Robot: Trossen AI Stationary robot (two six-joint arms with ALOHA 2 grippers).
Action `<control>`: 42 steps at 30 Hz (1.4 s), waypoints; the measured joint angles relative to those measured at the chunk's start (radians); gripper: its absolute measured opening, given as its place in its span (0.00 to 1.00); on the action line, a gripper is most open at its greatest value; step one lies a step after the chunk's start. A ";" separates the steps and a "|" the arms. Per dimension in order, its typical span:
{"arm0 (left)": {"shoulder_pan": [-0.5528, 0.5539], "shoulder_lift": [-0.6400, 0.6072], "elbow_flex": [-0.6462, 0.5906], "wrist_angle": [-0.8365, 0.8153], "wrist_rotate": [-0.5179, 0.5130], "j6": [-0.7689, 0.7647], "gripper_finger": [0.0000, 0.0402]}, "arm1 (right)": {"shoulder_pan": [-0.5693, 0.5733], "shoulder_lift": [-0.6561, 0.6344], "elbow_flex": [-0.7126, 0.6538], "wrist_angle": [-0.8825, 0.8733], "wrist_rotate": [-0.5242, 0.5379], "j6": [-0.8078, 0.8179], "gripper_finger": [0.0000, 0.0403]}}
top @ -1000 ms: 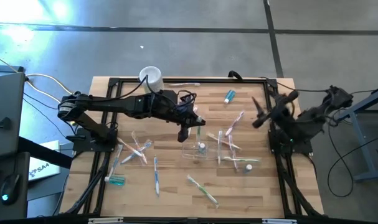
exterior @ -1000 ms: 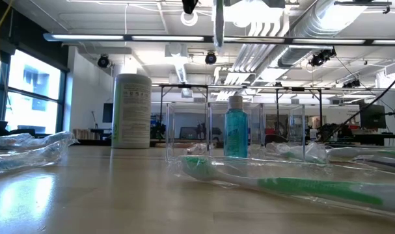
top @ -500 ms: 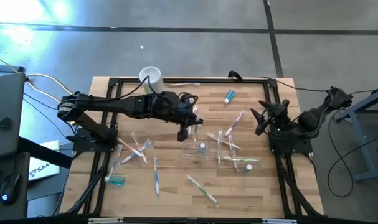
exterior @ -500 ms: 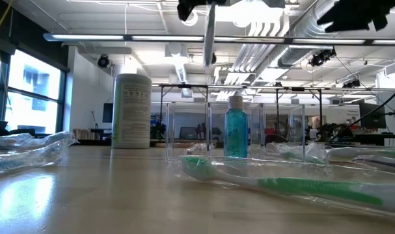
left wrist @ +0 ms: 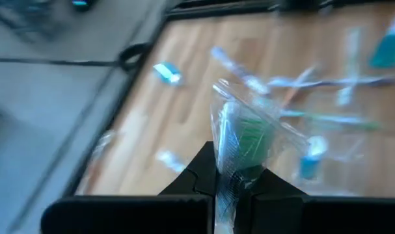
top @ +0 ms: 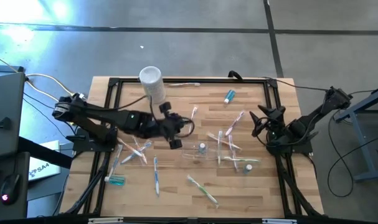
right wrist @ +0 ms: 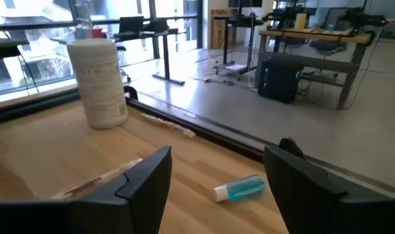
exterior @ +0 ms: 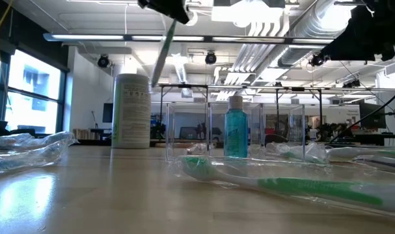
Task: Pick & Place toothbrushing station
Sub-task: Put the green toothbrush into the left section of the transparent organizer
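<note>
Fingers of our left gripper (left wrist: 233, 185) are clamped on a wrapped green toothbrush (left wrist: 239, 140), which it holds lifted above the table (top: 176, 193). That arm reaches high across the table's left half, its gripper just left of the clear cup (top: 199, 152) at mid-table. We see more toothbrushes scattered around the cup. Farther out, our right gripper (top: 261, 121) hangs with jaws apart over the right edge, holding nothing. A teal tube (top: 228, 96) lies near the far edge, the white cylinder (top: 151, 81) at the far left.
</note>
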 joint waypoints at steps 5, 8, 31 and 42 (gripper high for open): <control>-0.047 0.016 -0.043 0.104 -0.049 0.002 0.01 | 0.000 -0.009 0.000 0.000 0.006 0.000 0.58; -0.067 0.017 -0.078 0.167 -0.048 0.010 0.01 | 0.000 -0.009 0.000 0.002 0.011 -0.012 0.58; -0.044 0.005 -0.256 0.543 0.270 0.044 0.01 | 0.000 -0.008 0.000 0.003 0.022 -0.019 0.59; 0.109 0.002 -0.419 0.755 0.470 -0.015 0.01 | 0.000 -0.006 0.000 0.001 0.023 -0.023 0.59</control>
